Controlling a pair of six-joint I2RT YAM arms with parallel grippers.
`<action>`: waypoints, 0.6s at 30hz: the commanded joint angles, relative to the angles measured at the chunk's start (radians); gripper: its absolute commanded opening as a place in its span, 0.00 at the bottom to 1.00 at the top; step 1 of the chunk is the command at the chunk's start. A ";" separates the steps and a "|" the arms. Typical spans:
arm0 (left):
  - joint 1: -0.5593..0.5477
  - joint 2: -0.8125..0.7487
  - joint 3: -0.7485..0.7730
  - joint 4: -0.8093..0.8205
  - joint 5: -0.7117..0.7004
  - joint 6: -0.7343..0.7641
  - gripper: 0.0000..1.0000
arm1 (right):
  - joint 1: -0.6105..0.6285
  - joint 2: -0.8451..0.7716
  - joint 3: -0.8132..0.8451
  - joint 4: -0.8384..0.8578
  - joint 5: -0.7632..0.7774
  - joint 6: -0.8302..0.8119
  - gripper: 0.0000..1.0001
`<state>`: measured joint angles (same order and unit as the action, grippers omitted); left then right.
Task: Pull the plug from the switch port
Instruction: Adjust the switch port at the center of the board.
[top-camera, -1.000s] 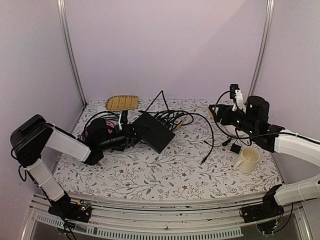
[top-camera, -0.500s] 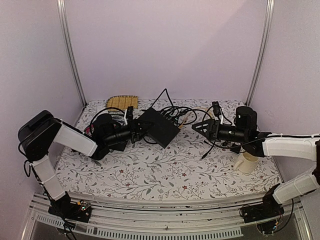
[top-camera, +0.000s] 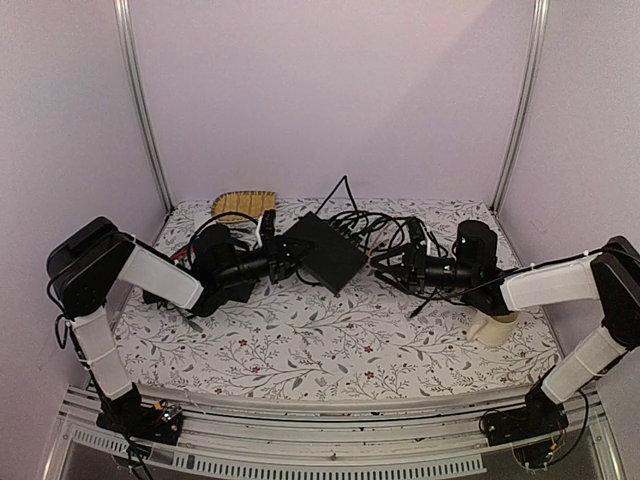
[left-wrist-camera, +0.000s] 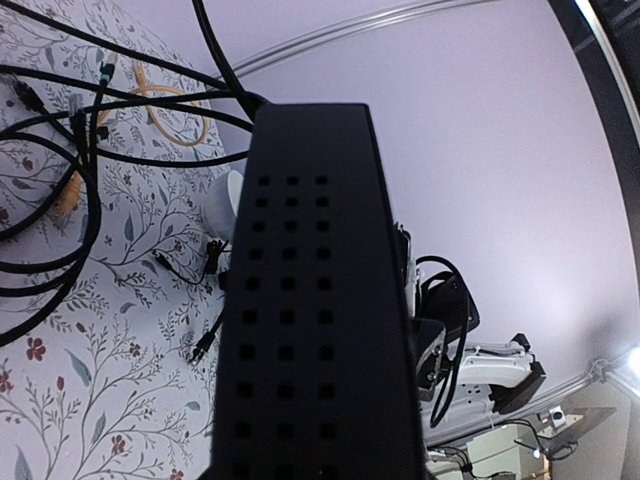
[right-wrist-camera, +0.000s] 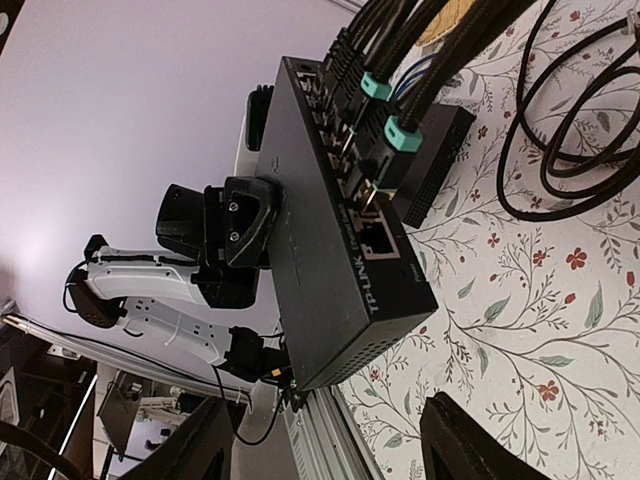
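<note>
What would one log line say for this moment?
left claw: clamped on switch | right claw: open, facing ports | plugs: seated

Top external: high and far on the near side of the switch (top-camera: 330, 252), facing down and forward over the whole surface (top-camera: 300, 340).
Left wrist: close along the switch's perforated face, looking toward the right arm (left-wrist-camera: 480, 362).
Right wrist: near the switch's port edge, facing the left arm (right-wrist-camera: 150, 290).
Shared by all: the switch.
</note>
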<state>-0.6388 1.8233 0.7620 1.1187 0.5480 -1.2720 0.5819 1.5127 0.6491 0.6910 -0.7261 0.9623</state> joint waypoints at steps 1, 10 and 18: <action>-0.015 -0.009 0.053 0.188 0.036 0.000 0.00 | 0.003 0.053 0.027 0.131 -0.050 0.067 0.66; -0.021 0.009 0.062 0.209 0.060 -0.018 0.00 | 0.008 0.149 0.072 0.221 -0.072 0.136 0.65; -0.028 0.029 0.071 0.242 0.083 -0.037 0.00 | 0.013 0.225 0.109 0.292 -0.080 0.176 0.61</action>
<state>-0.6498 1.8542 0.7830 1.1629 0.5964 -1.3075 0.5880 1.7023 0.7231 0.9016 -0.7891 1.1061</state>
